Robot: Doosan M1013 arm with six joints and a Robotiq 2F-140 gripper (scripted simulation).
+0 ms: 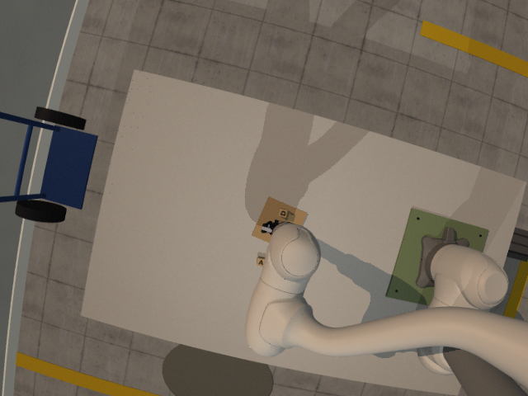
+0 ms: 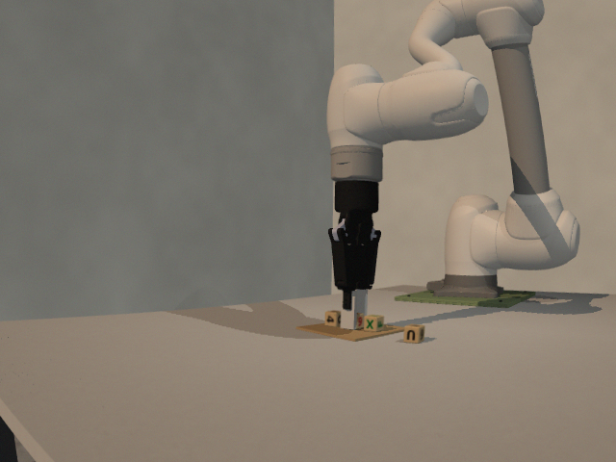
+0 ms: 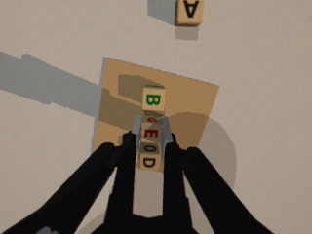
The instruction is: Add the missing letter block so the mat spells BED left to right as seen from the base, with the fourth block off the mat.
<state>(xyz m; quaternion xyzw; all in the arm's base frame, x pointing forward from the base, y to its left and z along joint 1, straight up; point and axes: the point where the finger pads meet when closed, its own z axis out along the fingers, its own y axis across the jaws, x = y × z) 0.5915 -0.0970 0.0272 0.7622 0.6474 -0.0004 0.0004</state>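
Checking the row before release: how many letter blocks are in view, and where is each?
4. B, E and D sit in a row on the mat, E between the gripper fingers. A lies off the mat. None appears hidden.
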